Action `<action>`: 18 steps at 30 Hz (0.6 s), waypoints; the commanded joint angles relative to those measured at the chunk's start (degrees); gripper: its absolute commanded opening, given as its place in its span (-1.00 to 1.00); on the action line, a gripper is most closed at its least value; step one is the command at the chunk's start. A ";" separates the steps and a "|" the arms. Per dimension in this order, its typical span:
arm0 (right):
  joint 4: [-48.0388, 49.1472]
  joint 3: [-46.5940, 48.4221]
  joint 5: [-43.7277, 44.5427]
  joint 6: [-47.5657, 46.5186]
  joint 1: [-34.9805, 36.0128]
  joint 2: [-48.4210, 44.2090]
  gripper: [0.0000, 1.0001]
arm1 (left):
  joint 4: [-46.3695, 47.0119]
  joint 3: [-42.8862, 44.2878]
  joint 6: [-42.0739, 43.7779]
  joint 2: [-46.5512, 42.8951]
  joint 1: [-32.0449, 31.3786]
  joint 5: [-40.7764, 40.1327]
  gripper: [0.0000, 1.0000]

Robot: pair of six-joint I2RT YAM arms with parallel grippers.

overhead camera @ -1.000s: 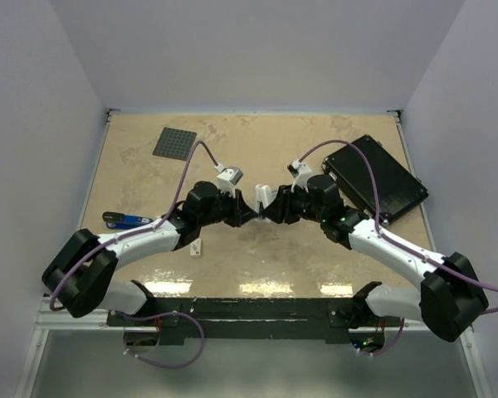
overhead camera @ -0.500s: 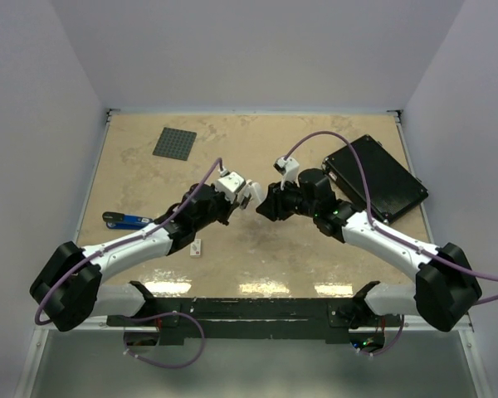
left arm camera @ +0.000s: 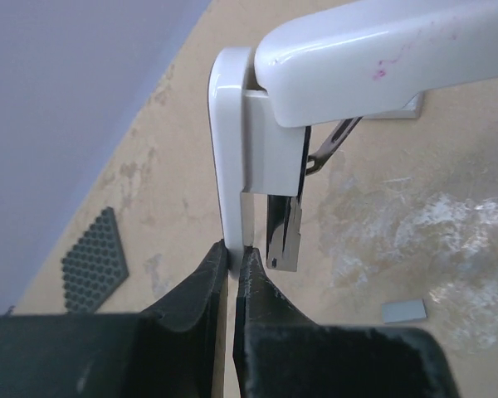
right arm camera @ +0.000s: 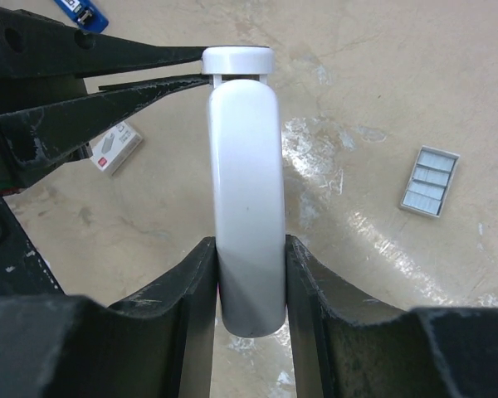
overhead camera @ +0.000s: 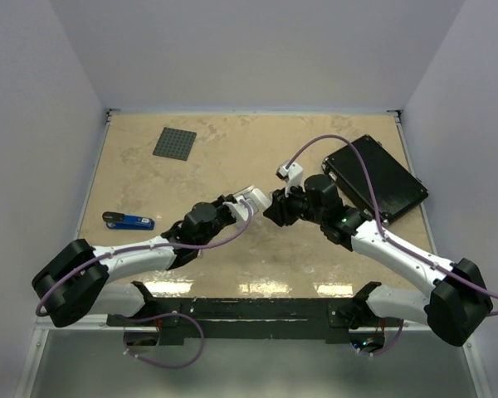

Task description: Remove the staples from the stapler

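My right pincer (right arm camera: 249, 257) is clamped around the body of a white-and-silver elongated tool (right arm camera: 242, 157), held above the beige worktop (overhead camera: 232, 149). My left pincer (left arm camera: 235, 255) pinches its thin white end. The slim blue stapler with a black base (overhead camera: 129, 220) lies well apart at my left. Grey metallic staples (right arm camera: 429, 181) rest on the worktop.

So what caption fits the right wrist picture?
Right hand grips a white rounded plastic tool while left hand pinches its far end cap.

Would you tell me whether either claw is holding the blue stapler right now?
No, the blue stapler lies alone on the table, while the left claw and right claw both grip the white tool.
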 commanded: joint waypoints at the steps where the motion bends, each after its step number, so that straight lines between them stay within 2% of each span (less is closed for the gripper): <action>1: 1.55 -0.11 13.75 -3.69 -2.25 -4.66 -1.00 | 2.21 -3.11 15.04 1.89 0.71 -14.00 -1.00; 8: 1.82 -0.72 13.84 -5.01 -2.16 -5.54 -1.00 | 15.73 -9.52 22.70 5.84 -0.61 -20.32 -1.00; 10: 1.73 -0.73 15.15 -4.49 -2.25 -5.89 -1.00 | 23.72 -11.45 25.85 7.51 -0.96 -23.22 -1.00; 18: -4.06 4.28 12.96 -2.99 -2.25 -7.48 -1.00 | 29.45 -14.62 28.06 8.22 -3.25 -22.79 -1.00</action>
